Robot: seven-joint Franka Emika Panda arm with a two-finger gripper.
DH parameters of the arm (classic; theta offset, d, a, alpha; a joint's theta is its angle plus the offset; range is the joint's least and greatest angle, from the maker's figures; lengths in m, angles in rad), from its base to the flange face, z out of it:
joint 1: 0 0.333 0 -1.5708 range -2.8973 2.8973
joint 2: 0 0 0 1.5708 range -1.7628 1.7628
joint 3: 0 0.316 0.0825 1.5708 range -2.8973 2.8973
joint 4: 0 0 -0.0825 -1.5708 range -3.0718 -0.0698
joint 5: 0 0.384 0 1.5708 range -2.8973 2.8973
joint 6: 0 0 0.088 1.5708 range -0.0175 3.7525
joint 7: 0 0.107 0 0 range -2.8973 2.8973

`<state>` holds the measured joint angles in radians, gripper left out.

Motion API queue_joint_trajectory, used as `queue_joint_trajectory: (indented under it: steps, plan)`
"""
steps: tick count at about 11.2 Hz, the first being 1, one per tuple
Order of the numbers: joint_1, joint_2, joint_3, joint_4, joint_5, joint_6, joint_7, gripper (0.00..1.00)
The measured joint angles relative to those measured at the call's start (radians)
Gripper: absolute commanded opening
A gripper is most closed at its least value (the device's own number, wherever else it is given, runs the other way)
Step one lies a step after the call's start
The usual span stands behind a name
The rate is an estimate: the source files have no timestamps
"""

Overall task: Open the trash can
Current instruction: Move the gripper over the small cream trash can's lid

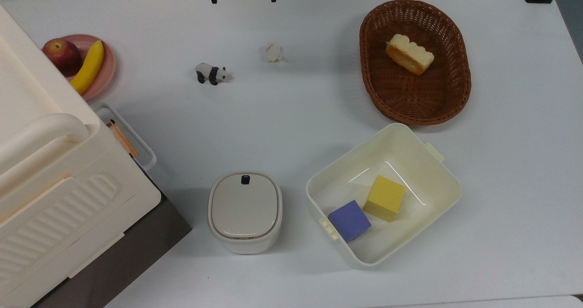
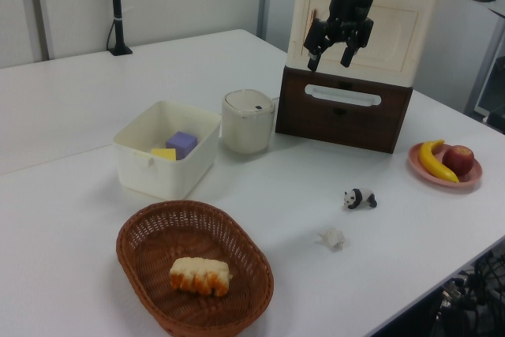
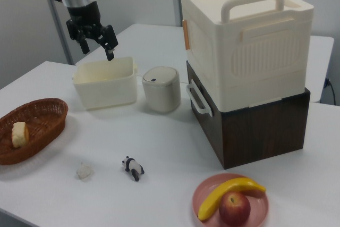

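White table (image 1: 291, 116): black two-finger gripper (image 2: 331, 50) hangs high, fingers spread, empty. Off to one side, small cream-white plastic trash can (image 1: 245, 211), lid shut, black push button (image 1: 245, 179) exposed for pressing.

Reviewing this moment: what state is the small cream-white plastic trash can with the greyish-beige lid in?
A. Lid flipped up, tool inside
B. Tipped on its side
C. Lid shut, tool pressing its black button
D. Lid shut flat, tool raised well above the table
D: the small cream-white plastic trash can stands upright with its lid flat, and the open tool hangs high above the table, touching nothing.
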<state>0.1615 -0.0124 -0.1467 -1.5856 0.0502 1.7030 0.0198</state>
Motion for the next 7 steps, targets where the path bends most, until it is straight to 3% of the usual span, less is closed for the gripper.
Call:
queue_joint_trajectory:
  steps: [1,2,3,4,7]
  plan:
    - [0.0,0.0,0.0,0.0,0.0,0.0,0.0,0.84]
    - [0.0,0.0,0.0,-0.001,0.0,0.0,0.001,0.36]
    - [0.0,0.001,0.0,-0.002,0.0,0.0,0.001,0.05]
    - [0.0,0.002,0.001,-0.002,0.0,0.0,0.001,0.0]
    - [0.0,0.007,0.001,-0.003,0.0,0.049,0.0,0.0]
